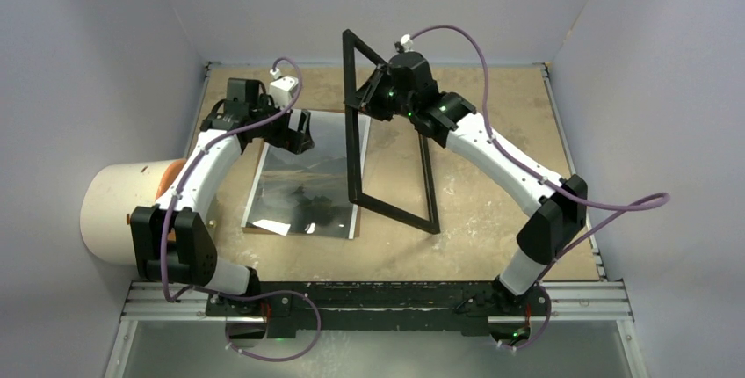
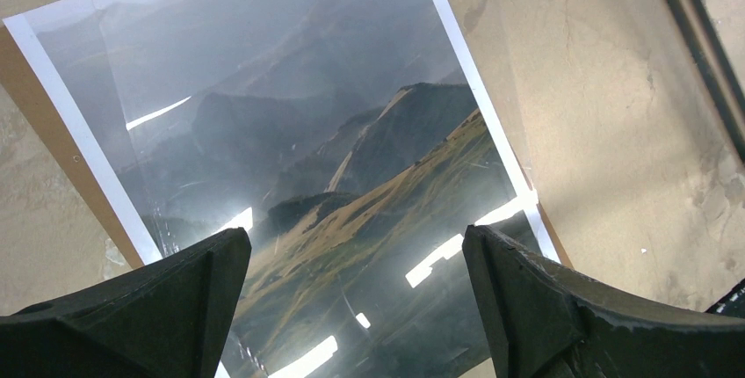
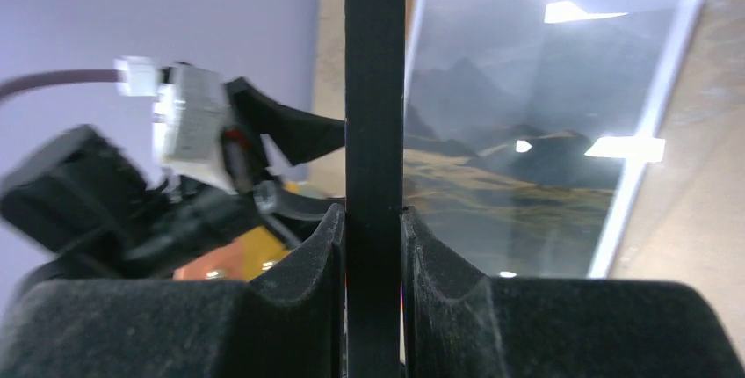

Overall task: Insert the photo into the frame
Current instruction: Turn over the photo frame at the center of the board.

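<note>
Top external: your right gripper (image 1: 373, 101) clamped the upright frame (image 1: 394, 213), centre; your left gripper (image 1: 299, 141) gaped above the photo (image 1: 307, 186), lying outside it.

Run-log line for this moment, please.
left fingers: open, above glossy mountain photo print | right fingers: shut on thin black rectangular picture frame, upright on edge | photo: lying flat, outside frame

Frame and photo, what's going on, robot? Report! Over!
Right fingers shut on the frame, which is tipped up on edge. Left fingers open over the photo. It lies flat, with the left arm above it, in the way. Over.
</note>
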{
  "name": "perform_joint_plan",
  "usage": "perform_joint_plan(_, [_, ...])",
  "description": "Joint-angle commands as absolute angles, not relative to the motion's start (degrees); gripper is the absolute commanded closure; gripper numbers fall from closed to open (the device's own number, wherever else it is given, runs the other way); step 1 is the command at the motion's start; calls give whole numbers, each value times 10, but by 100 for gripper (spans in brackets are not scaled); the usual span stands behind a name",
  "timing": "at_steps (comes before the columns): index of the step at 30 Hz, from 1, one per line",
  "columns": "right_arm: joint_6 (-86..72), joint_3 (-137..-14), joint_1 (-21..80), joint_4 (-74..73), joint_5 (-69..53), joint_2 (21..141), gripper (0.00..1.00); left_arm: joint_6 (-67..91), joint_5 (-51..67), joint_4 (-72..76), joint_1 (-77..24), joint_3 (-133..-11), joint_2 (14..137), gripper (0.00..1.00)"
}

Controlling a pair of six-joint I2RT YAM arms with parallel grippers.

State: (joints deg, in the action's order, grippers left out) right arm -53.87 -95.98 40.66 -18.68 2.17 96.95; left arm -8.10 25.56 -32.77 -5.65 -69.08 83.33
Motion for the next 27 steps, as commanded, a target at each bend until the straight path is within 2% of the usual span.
perform_joint_plan(1, [-614, -952, 377, -76, -79, 913, 100, -81, 274, -333, -56, -708, 799, 0])
perform_joint_plan(6, [-704, -872, 340, 36, -165, 882, 100, -83, 263, -333, -56, -714, 793, 0])
perform_joint_plan(19, [-877, -648, 264, 325, -282, 827, 100, -92, 260, -334, -57, -714, 795, 0])
perform_joint_plan(25, [-916, -575, 210, 365, -325, 794, 100, -85, 264, -325, -57, -713, 797, 0])
perform_joint_plan(27, [-915, -562, 186, 350, -339, 781, 86, -83, 267, -324, -57, -714, 799, 0])
